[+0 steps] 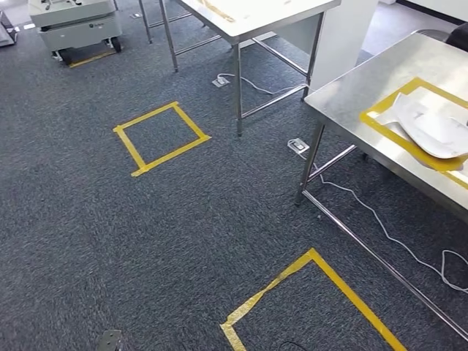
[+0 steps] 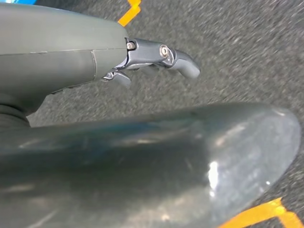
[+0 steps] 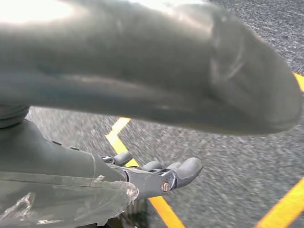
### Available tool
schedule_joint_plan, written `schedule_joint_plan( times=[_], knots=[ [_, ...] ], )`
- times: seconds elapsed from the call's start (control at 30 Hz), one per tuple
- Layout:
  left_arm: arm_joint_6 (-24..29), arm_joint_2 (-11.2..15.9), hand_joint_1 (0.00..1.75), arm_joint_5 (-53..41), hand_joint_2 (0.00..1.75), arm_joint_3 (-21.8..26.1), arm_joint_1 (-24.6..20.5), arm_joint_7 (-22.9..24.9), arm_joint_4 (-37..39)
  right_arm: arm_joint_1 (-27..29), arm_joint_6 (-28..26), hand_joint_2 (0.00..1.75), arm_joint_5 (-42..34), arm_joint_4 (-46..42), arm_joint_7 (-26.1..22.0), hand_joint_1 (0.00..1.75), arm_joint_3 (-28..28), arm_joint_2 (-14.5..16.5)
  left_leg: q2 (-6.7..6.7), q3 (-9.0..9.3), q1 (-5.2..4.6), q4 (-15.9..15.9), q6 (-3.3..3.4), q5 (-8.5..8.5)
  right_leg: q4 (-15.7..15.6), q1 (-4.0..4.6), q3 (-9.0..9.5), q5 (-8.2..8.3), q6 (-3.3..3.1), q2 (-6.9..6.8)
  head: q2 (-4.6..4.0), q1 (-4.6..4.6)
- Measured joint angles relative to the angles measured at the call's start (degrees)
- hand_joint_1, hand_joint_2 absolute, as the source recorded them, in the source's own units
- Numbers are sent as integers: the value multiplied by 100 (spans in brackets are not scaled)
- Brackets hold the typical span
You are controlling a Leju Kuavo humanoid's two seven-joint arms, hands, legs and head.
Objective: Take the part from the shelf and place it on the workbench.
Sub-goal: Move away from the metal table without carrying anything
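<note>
- Left hand (image 2: 71, 57): hanging low over the carpet (image 1: 82, 241), fingers (image 2: 179, 59) straight and slightly apart, holding nothing.
- Right hand (image 3: 90, 180): likewise hanging over the carpet, fingers (image 3: 186, 168) extended, nothing in the grasp; yellow floor tape directly beneath it.
- Part (image 1: 436, 128): white, flat and curved, lying on the steel workbench (image 1: 353, 95) inside a yellow tape outline (image 1: 386, 135), right end cut off by the picture edge.
- Direction: ahead and to the right of the body, well above both hanging hands and well apart from them.
- Long axis: running from the bench's far-left toward its near-right in the head view, roughly along the tape outline.
- Nearer arm: judged to be the right, since the bench stands on that side.
- Task state, as a judgement: part already resting in the marked place on the bench, so placing appears done, or this piece belongs to a previous round; cannot tell which.
- Near tape square (image 1: 331, 274) on the carpet just in front of the bench, read as a standing mark for it.
- Second tape square (image 1: 160, 139) further off to the left, before another steel table (image 1: 259, 18).
- Obstructions: white cable (image 1: 381, 219) trailing under the bench from a floor socket (image 1: 297, 145), and the bench's lower rail (image 1: 375, 256); a trip risk for the feet when stepping close.
- Grey wheeled unit (image 1: 77, 25) at the far left, well clear of the route.
</note>
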Motion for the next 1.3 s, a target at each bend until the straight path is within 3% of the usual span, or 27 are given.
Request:
schedule_joint_plan(
  times=[0.07, 0.1, 0.13, 0.2, 0.27, 0.3, 0.37, 0.4, 0.47, 0.53, 0.57, 0.6, 0.63, 0.67, 0.7, 0.77, 0.83, 0.9, 0.97, 1.03, 1.1, 1.13, 1.17, 1.2, 1.23, 1.3],
  knots=[
    [-72, -4, 0, -42, 0, -59, -6, 49, 9, 26, -16, 0, 1, 0, -24, 0, 9, 1, 143, -263, 6, 777, -30, -420, 5, 20, -63, 46, -7, -186, 0, -12],
    [-107, -5, 0, -53, 0, -81, 3, 80, 15, 29, -31, 0, 1, 0, -31, 0, 15, 4, 166, -290, 10, 982, -37, -477, 8, 26, -80, 64, 0, -275, 0, -11],
    [-140, -4, 0, -63, 0, -96, 16, 114, 20, 22, -49, 0, 1, 0, -36, 0, 24, 13, 179, -199, 12, 950, -37, -416, 12, 29, -89, 77, 9, -355, 0, -11],
    [-186, 10, 0, -70, 0, -107, 38, 160, 27, -1, -91, 0, 1, 0, -28, 0, 52, 48, 290, 268, 4, 323, -9, -113, 18, 35, -80, 87, 30, -503, 0, -13],
    [-208, 32, 0, -71, 0, -117, 40, 166, 28, -21, -133, 0, 1, 2, -11, 0, 84, 93, 536, 719, -41, -379, 45, 75, 29, 66, -102, 78, 65, -637, 0, -11],
    [-208, 44, 0, -71, 0, -121, 40, 161, 28, -33, -152, 0, 1, 3, -6, 0, 97, 115, 617, 824, -61, -576, 79, 86, 38, 84, -101, 70, 88, -699, 0, -10],
    [-189, 63, 0, -78, 0, -125, 52, 148, 33, -71, -183, 0, 1, 7, -12, 0, 121, 157, 561, 812, -72, -661, 150, 63, 50, 103, -84, 63, 139, -818, 0, -3],
    [-174, 73, 0, -93, 0, -125, 64, 144, 36, -90, -193, 0, 0, 7, -18, 0, 135, 170, 495, 796, -62, -680, 186, 67, 75, 97, -86, 32, 171, -796, 0, -4],
    [-142, 94, 0, -124, 0, -125, 69, 136, 39, -107, -208, 0, 0, 10, -30, 0, 158, 201, 369, 764, -38, -699, 256, 108, 371, 74, -221, -183, 227, -512, 0, 13],
    [-119, 108, 0, -139, 0, -128, 55, 131, 40, -90, -216, 0, 1, 18, -38, 0, 164, 224, 229, 721, -33, -702, 305, 141, 1141, 53, -572, -576, 252, -156, 0, 33],
    [-115, 111, 0, -144, 44, -130, 52, 130, 40, -79, -220, 0, 0, 22, -41, 0, 165, 230, 147, 700, -36, -701, 317, 154, 1533, 49, -758, -721, 254, -83, 0, 33],
    [-114, 115, 0, -155, 87, -131, 57, 129, 42, -69, -222, 0, 0, 25, -44, 0, 165, 232, 65, 684, -38, -701, 320, 165, 1769, 49, -878, -764, 251, -55, 0, 33],
    [-115, 119, 0, -171, 131, -133, 66, 129, 45, -62, -224, 0, 0, 26, -45, 0, 165, 233, -18, 677, -38, -700, 314, 177, 1762, 47, -887, -680, 244, -44, 0, 35],
    [-117, 122, 0, -194, 175, -137, 73, 129, 47, -58, -223, 0, 0, 26, -46, 0, 165, 233, -105, 674, -37, -698, 301, 189, 1509, 41, -778, -489, 236, -18, 0, 34],
    [-120, 125, 0, -219, 175, -147, 76, 129, 50, -56, -221, 0, 1, 26, -46, 0, 165, 234, -184, 673, -34, -694, 284, 201, 1095, 29, -586, -256, 229, 56, 0, 35],
    [-128, 130, 0, -256, 175, -180, 68, 129, 52, -59, -217, 0, 1, 30, -44, 0, 166, 242, -326, 648, -43, -668, 237, 224, 334, -2, -242, 4, 220, 297, 0, 29],
    [-141, 134, 0, -271, 175, -215, 68, 129, 53, -64, -215, 0, 1, 34, -42, 0, 167, 259, -434, 604, -40, -658, 174, 254, 110, 2, -157, 0, 189, 391, 0, 27],
    [-150, 140, 0, -274, 175, -231, 94, 129, 57, -73, -215, 0, -7, 35, -41, 0, 166, 278, -506, 568, -14, -658, 113, 279, 100, 17, -136, 31, 117, 267, 0, 29],
    [-155, 146, 0, -274, 175, -235, 113, 130, 61, -78, -213, 0, -19, 35, -40, 0, 165, 291, -297, 447, -23, -444, 69, 134, 74, 11, -101, 72, 47, 129, 0, 0],
    [-162, 143, 0, -274, 175, -245, 98, 132, 61, -66, -210, 0, -24, 35, -40, 0, 165, 293, 33, 129, -36, 192, 35, -227, 63, 18, -97, 87, 16, -28, 0, -29],
    [-159, 138, 0, -293, 175, -259, 84, 141, 61, -48, -218, 0, -24, 35, -40, 0, 165, 293, 149, -204, -25, 849, 6, -474, 65, 31, -94, 76, 10, -210, 0, -30],
    [-150, 140, 0, -309, 175, -265, 87, 148, 61, -44, -228, 0, -24, 35, -40, 0, 165, 293, 167, -254, -21, 943, -3, -446, 66, 32, -89, 66, 11, -295, 0, -30],
    [-142, 145, 0, -331, 175, -269, 93, 156, 61, -44, -240, 0, -24, 35, -40, 0, 165, 296, 190, -197, -17, 823, -6, -314, 67, 32, -77, 52, 16, -373, 0, -31],
    [-133, 154, 0, -349, 175, -271, 98, 162, 61, -46, -255, 0, -24, 35, -40, 0, 165, 301, 256, -35, -14, 510, -3, -111, 67, 30, -56, 33, 29, -441, 0, -31],
    [-126, 160, 0, -365, 131, -274, 99, 165, 61, -47, -264, 0, -24, 35, -39, 0, 165, 306, 398, 168, -23, 132, 1, 70, 68, 39, -42, 5, 51, -503, 0, -34],
    [-111, 162, 0, -382, 44, -281, 78, 172, 61, -46, -275, 0, -24, 35, -40, 0, 165, 316, 623, 459, -52, -435, 57, 234, 84, 78, -30, -70, 112, -622, 0, -31]
  ],
)
